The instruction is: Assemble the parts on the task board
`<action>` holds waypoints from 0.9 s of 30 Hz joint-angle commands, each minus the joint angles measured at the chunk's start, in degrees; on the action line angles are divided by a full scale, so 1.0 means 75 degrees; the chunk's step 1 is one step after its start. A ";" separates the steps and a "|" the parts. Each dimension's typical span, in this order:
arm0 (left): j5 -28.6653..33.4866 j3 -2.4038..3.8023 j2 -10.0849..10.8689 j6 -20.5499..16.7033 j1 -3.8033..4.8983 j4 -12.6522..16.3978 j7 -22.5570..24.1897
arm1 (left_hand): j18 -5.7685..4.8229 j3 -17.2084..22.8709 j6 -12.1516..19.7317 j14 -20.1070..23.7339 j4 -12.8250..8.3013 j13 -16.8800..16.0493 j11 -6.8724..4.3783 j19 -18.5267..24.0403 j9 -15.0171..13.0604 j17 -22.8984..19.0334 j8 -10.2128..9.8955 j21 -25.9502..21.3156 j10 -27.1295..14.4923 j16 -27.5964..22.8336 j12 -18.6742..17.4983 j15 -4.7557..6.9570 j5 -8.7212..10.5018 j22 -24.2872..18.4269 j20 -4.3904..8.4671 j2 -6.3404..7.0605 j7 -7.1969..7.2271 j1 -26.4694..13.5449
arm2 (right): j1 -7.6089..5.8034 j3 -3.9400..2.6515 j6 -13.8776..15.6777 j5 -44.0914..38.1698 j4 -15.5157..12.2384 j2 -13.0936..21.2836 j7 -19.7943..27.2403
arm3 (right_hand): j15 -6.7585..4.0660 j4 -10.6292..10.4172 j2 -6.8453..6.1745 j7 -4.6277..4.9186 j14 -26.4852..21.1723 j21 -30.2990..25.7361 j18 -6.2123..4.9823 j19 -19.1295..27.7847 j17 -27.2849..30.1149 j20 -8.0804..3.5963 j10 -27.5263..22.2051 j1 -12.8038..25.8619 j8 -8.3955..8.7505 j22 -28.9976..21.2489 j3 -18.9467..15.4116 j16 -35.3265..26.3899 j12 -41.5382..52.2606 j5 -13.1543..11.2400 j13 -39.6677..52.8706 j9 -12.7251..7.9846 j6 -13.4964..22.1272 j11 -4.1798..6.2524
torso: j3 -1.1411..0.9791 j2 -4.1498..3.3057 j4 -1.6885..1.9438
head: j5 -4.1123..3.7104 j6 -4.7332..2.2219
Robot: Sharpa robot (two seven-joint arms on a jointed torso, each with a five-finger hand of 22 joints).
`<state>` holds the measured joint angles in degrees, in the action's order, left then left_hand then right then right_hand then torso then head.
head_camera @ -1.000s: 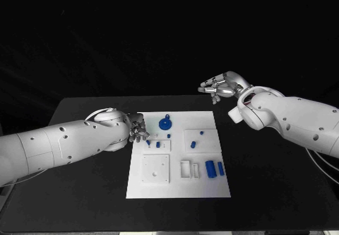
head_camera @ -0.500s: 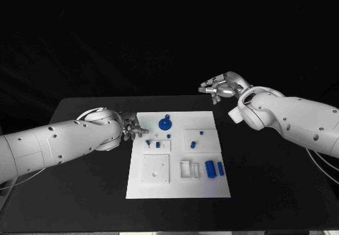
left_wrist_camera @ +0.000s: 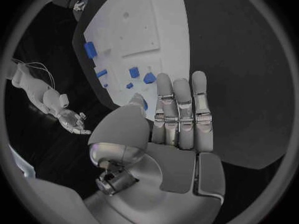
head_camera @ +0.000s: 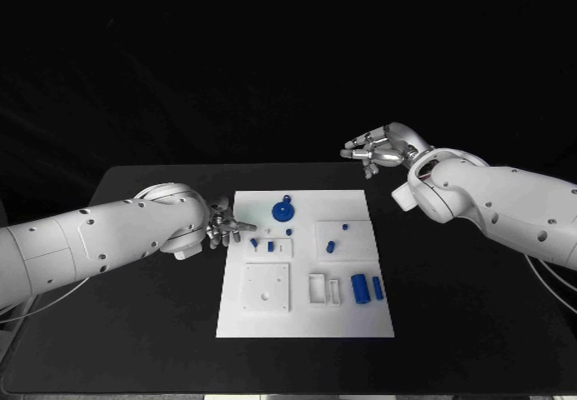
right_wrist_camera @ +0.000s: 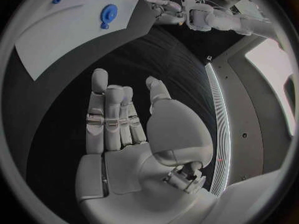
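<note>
Left hand [head_camera: 223, 225] hovers empty, fingers extended, at the task board [head_camera: 305, 325] edge; right hand [head_camera: 383, 148] idles, fingers loosely spread, holding nothing. Risk — a careless reach could scatter the small blue parts [head_camera: 267, 246] nearby.

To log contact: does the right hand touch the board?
Apart. In the head view the right hand is raised beyond the table's far edge, black table showing between it and the board.

- left hand [head_camera: 226, 225] sits left of centre in the head view, fingers [left_wrist_camera: 181, 109] stretched straight and side by side, holding nothing.
- right hand [head_camera: 383, 147] hangs in the upper right, raised, fingers loosely extended, palm empty.
</note>
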<state>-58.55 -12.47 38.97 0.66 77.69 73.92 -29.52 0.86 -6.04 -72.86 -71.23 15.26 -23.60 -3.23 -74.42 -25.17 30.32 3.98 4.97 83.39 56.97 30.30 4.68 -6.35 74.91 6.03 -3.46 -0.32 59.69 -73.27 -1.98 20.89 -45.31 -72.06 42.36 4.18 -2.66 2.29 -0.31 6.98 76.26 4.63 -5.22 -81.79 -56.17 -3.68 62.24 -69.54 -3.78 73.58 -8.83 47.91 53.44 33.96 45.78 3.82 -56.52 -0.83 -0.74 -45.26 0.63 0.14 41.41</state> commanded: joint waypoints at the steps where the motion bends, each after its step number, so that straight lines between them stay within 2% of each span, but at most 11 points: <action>1: 0.0742 -0.0012 -0.0056 0.0867 0.0009 -0.0061 -0.0316 | -0.0098 0.0026 0.0002 0.0074 -0.0031 -0.0011 0.0043 0.0020 0.0363 0.0000 -0.0025 -0.0030 -0.0034 -0.0007 -0.0007 -0.0015 -0.0022 0.0132 -0.0050 -0.0069 -0.0045 -0.0033 | 0.0005 -0.0002 -0.0107 -0.0008 -0.0004 -0.0001 0.0051 | 0.0008 -0.0035 0.0001 0.0000 -0.0026 -0.0047 0.0010 -0.0006 0.0012 0.0007 -0.0018 0.0055 0.0022 0.0008 0.0008 0.0029 0.0015 -0.0001 0.0009 -0.0007 0.0067 -0.0031 | -0.0002 -0.0002 -0.0002 | 0.0049 -0.0010; 3: 0.0862 -0.0023 -0.0090 0.0983 0.0009 -0.0102 -0.0340 | -0.0100 0.0004 -0.0005 0.0085 -0.0184 -0.0030 0.0044 0.0028 0.0624 0.0002 -0.0025 -0.0034 -0.0061 -0.0003 0.0028 -0.0018 -0.0136 0.0133 -0.0051 -0.0158 -0.0059 0.0011 | 0.0005 -0.0002 -0.0108 -0.0008 -0.0004 -0.0002 0.0051 | 0.0008 -0.0035 0.0001 0.0000 -0.0026 -0.0047 0.0010 -0.0006 0.0012 0.0007 -0.0018 0.0055 0.0022 0.0008 0.0008 0.0029 0.0015 -0.0001 0.0009 -0.0007 0.0067 -0.0031 | -0.0006 -0.0008 -0.0005 | 0.0067 -0.0011; 10: 0.1110 -0.0038 -0.0185 0.1158 0.0009 -0.0167 -0.0360 | -0.0101 -0.0008 -0.0011 0.0110 -0.0350 -0.0037 0.0050 0.0046 0.0727 0.0003 -0.0027 -0.0039 -0.0096 -0.0001 0.0046 -0.0021 -0.0252 0.0134 -0.0055 -0.0217 -0.0062 0.0046 | 0.0007 -0.0002 -0.0108 -0.0008 0.0002 -0.0011 0.0048 | 0.0008 -0.0035 0.0001 0.0000 -0.0026 -0.0047 0.0010 -0.0006 0.0012 0.0007 -0.0018 0.0055 0.0022 0.0008 0.0008 0.0029 0.0015 -0.0001 0.0009 -0.0007 0.0067 -0.0031 | 0.0001 -0.0008 -0.0004 | 0.0063 -0.0005; 20: 0.1557 -0.0041 -0.0274 0.0425 0.0009 -0.0236 -0.0174 | -0.0099 -0.0043 -0.0059 0.0086 -0.0374 -0.0042 0.0035 0.0017 0.0753 0.0007 -0.0022 -0.0021 -0.0076 0.0018 0.0068 -0.0008 -0.0261 0.0135 -0.0042 -0.0263 -0.0049 -0.0008 | 0.0011 -0.0002 -0.0105 -0.0008 0.0013 -0.0021 0.0044 | 0.0007 -0.0038 0.0001 0.0000 -0.0028 -0.0048 0.0011 -0.0004 0.0013 0.0007 -0.0017 0.0050 0.0023 0.0006 0.0026 0.0028 0.0011 0.0009 0.0006 -0.0008 0.0068 -0.0031 | 0.0001 -0.0006 -0.0003 | 0.0016 0.0000; 27: 0.1717 -0.0040 -0.0306 0.0241 0.0009 -0.0259 -0.0103 | -0.0102 -0.0036 -0.0065 0.0083 -0.0384 -0.0038 0.0033 0.0014 0.0755 0.0005 -0.0022 -0.0020 -0.0072 0.0017 0.0066 -0.0006 -0.0270 0.0133 -0.0039 -0.0286 -0.0046 0.0016 | 0.0022 -0.0002 -0.0108 -0.0008 0.0025 -0.0025 0.0042 | 0.0007 -0.0038 0.0001 0.0000 -0.0028 -0.0048 0.0011 -0.0004 0.0013 0.0007 -0.0017 0.0050 0.0023 0.0006 0.0026 0.0028 0.0011 0.0009 0.0006 -0.0008 0.0068 -0.0031 | 0.0006 -0.0004 0.0007 | -0.0013 0.0005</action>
<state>-47.84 -12.79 36.85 4.36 77.70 71.96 -31.30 0.86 -6.29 -73.07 -70.83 12.50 -23.88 -2.86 -74.21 -19.56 30.30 3.95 4.97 83.01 56.98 30.57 4.69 -8.14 74.93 5.83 -5.23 -0.51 59.80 -73.16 -1.98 20.85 -45.29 -71.85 42.23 4.16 -2.66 2.29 -0.31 7.09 76.26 4.63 -5.22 -81.79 -56.17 -3.68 62.24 -69.54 -3.78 73.58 -8.82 47.91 53.44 33.95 45.78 3.82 -56.41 -0.83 -0.70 -45.31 0.62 0.09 41.45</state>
